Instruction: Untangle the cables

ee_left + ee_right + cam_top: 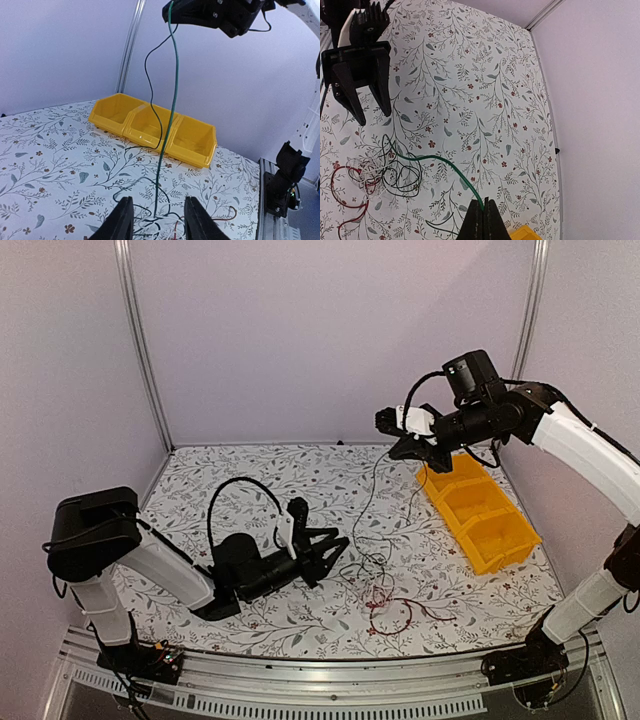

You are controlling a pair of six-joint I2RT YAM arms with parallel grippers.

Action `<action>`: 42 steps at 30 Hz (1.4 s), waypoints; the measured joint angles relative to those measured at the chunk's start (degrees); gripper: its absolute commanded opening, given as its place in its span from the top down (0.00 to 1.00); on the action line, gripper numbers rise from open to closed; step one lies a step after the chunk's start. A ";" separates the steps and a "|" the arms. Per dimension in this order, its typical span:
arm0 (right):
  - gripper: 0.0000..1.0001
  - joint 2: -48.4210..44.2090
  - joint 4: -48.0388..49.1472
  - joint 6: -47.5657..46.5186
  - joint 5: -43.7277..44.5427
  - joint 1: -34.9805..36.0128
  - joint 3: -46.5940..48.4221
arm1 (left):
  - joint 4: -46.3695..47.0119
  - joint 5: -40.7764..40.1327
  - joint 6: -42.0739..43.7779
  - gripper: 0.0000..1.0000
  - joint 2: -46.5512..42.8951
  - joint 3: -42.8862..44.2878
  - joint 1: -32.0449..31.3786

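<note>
Hoisting green cable (172, 100) in pinched-shut right gripper (484, 214) to draw it from tangle (378, 590) near worktop's (250, 465) front edge, beside parted, empty left gripper (154, 220).

The table cover (200, 465) is white, printed with grey-green leafy sprigs and small red blossoms. At the right of the top view sits a bright yellow bin (480, 512). The cables differ in colour: a green cable (445, 161), a red cable (333, 186), a white cable (367, 172) and a black cable (419, 176). The left arm (160, 565) and right arm (580, 445) are white and black, and the walls (330, 340) are pale lilac.
</note>
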 measured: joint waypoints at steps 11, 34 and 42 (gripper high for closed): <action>1.00 0.11 -4.26 4.04 -2.84 1.95 13.88 | -3.04 0.07 3.08 0.51 -6.29 0.55 0.09; 1.00 3.43 7.41 19.80 -0.70 -5.31 43.12 | -9.60 5.33 1.27 0.56 17.40 18.62 0.07; 1.00 1.14 16.74 22.86 -0.20 -20.22 23.74 | -8.13 5.01 -0.07 0.55 12.72 12.76 0.07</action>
